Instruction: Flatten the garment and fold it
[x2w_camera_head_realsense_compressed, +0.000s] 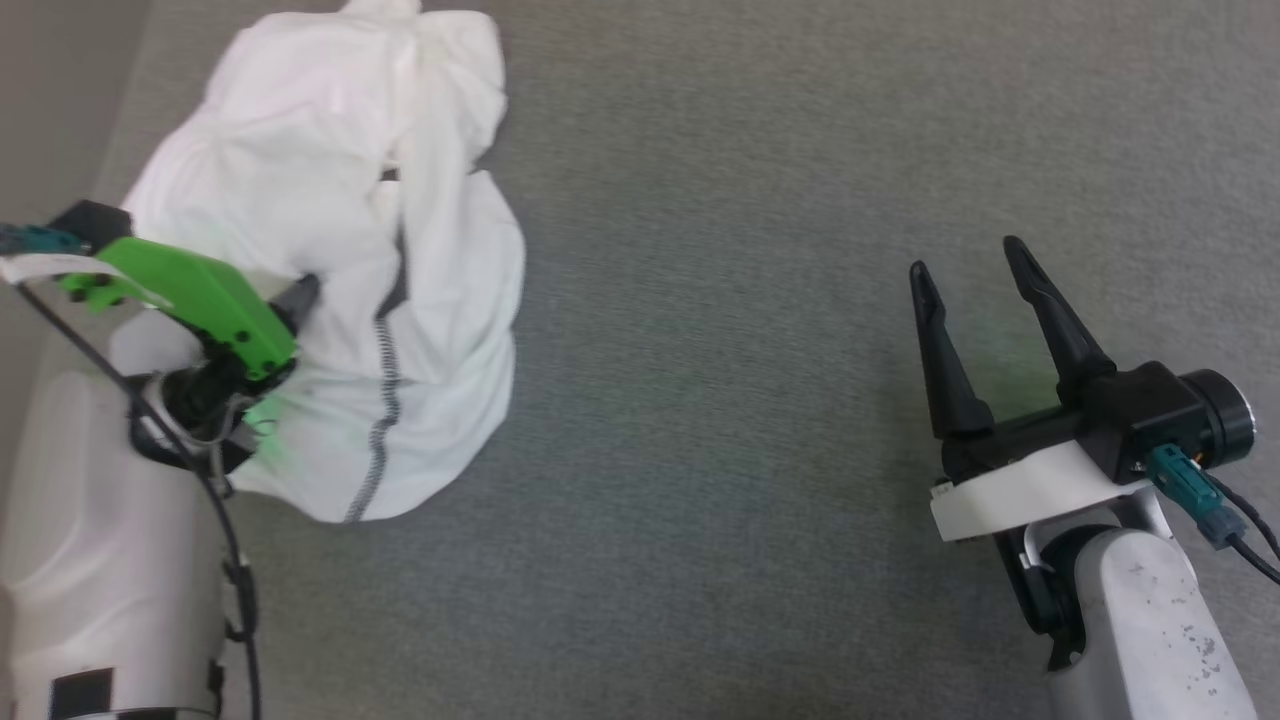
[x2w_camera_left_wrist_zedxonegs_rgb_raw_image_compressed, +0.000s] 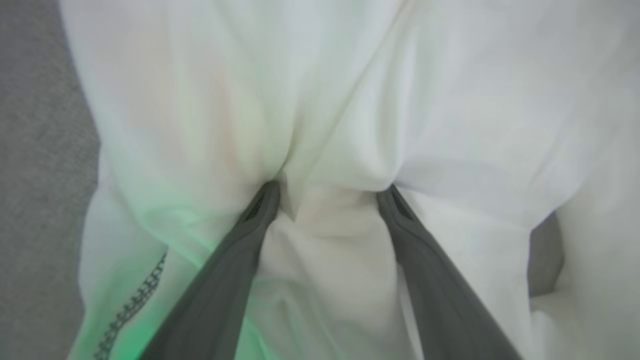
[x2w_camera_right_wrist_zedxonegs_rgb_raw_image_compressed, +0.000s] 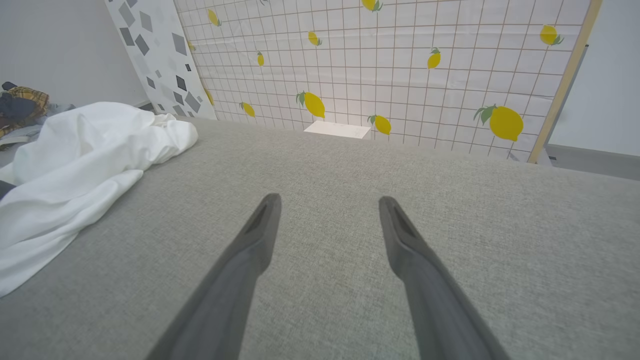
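Shirt (x2w_camera_head_realsense_compressed: 330, 200) first: it lies in a crumpled heap on the left side of the grey tabletop (x2w_camera_head_realsense_compressed: 750, 450), near its left edge, not yet spread out. You can judge it thin, light and limp. It will sag and drape from any one hold, slide easily over the cloth surface, and several layers may come up together if you pinch into a fold.

Your left claw (x2w_camera_left_wrist_zedxonegs_rgb_raw_image_compressed: 330, 192) is spread wide with both tips pressed into the shirt. Cloth bulges between the fingers, but nothing is pinched yet. Your right claw (x2w_camera_head_realsense_compressed: 967, 258) is well apart from the heap over bare tabletop, open and holding nothing.

For a hold, look to the dark-stitched seam (x2w_camera_head_realsense_compressed: 385, 400) running down to the near edge of the heap. A stitched edge is likely firmer and gives you a single layer to find. Take two well-separated points along an edge, one per claw, so the cloth can be drawn flat.
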